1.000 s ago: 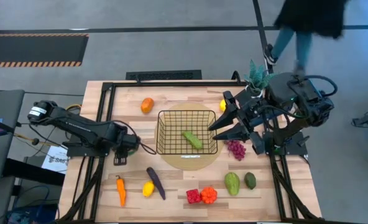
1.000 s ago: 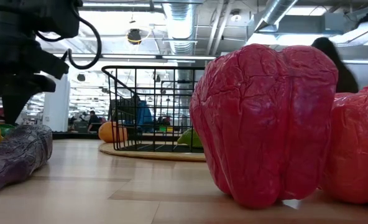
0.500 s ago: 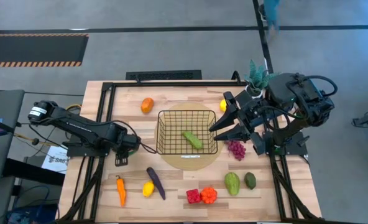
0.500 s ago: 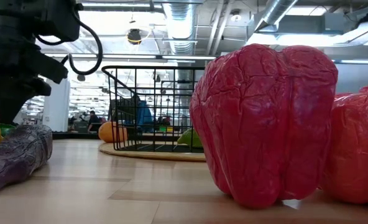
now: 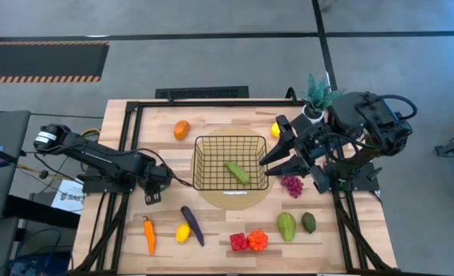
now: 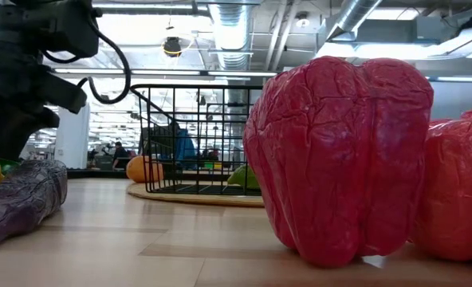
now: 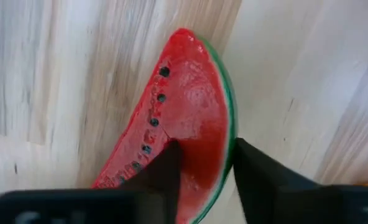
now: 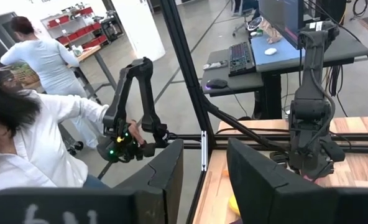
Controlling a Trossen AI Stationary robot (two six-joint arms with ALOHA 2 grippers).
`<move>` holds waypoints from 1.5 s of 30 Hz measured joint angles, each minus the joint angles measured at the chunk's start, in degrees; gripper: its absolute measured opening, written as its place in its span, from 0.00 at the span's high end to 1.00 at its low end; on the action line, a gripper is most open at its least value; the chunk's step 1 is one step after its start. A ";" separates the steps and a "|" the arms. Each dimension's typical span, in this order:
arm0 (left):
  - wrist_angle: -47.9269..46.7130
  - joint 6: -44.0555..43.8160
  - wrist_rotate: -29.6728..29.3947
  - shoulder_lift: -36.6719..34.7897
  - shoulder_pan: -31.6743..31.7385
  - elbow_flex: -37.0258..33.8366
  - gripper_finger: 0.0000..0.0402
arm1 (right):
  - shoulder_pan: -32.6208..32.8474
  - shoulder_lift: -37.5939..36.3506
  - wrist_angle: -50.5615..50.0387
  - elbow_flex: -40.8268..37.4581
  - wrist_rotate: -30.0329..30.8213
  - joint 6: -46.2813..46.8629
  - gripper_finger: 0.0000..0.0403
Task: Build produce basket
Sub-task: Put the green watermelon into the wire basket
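Note:
The black wire basket (image 5: 231, 162) sits on a round tan mat with a green vegetable (image 5: 238, 172) lying inside. My left gripper (image 5: 152, 197) points down left of the basket, open, and hides the watermelon slice from above. In the left wrist view its fingers (image 7: 206, 152) straddle the slice (image 7: 190, 118), which lies on the table. My right gripper (image 5: 264, 162) hovers open at the basket's right rim, empty. Orange (image 5: 182, 129), lemon (image 5: 274, 129), grapes (image 5: 291, 184), avocados (image 5: 287, 226), peppers (image 5: 248, 241), eggplant (image 5: 192, 225) and carrot (image 5: 149, 234) lie around. My left gripper comes at the watermelon slice from above, pointing down. One finger (image 7: 168, 165) shows over the red flesh and the other (image 7: 252, 171) stands just outside the green rind (image 7: 229, 124). Whether either finger touches the slice, I cannot tell.
A potted plant (image 5: 317, 93) stands at the far right corner behind my right arm. A second lemon (image 5: 182, 232) lies beside the eggplant. In the low view the red pepper (image 6: 340, 151) fills the foreground. People show in the room beyond the table's left side (image 8: 41, 124).
My left gripper has lowered slightly, staying low over the slice. The person walking beyond the table's far edge has left the high view. The produce and basket have not moved.

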 joint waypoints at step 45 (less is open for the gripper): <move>-11.59 5.27 -29.80 -0.17 0.45 51.06 0.94 | -3.88 -0.69 -7.14 0.04 -0.02 -1.85 0.72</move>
